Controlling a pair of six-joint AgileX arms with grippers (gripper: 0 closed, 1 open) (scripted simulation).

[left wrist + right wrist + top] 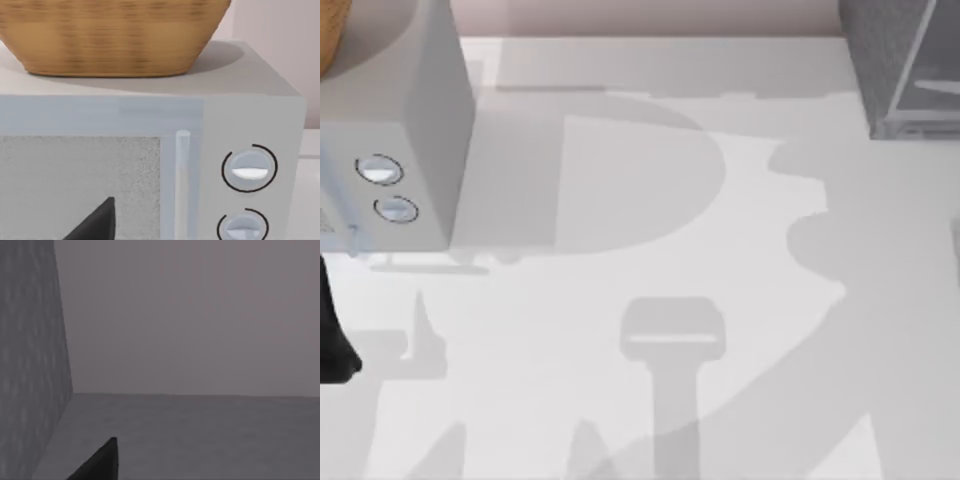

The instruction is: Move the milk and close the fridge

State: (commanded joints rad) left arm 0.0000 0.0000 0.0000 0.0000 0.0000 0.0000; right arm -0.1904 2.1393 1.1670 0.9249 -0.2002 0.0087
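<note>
Two grippers are mine, and I see one dark sliver of each. My left gripper (95, 225) faces the front of one light-grey box (250, 115) with two round dials (248, 168), and one wicker basket (110, 35) stands on top of it. My right gripper (100, 465) faces the grey inside of the one fridge (30, 365), which stands at the top view's upper right. Clenched or released, I cannot tell for either.

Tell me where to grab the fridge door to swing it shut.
No handle shows. The fridge stands at the table's far right corner, and its lighter door panel looks flat and bare. So probably pinch the panel's near edge, or simply push its face, coming from the table's middle.
</note>
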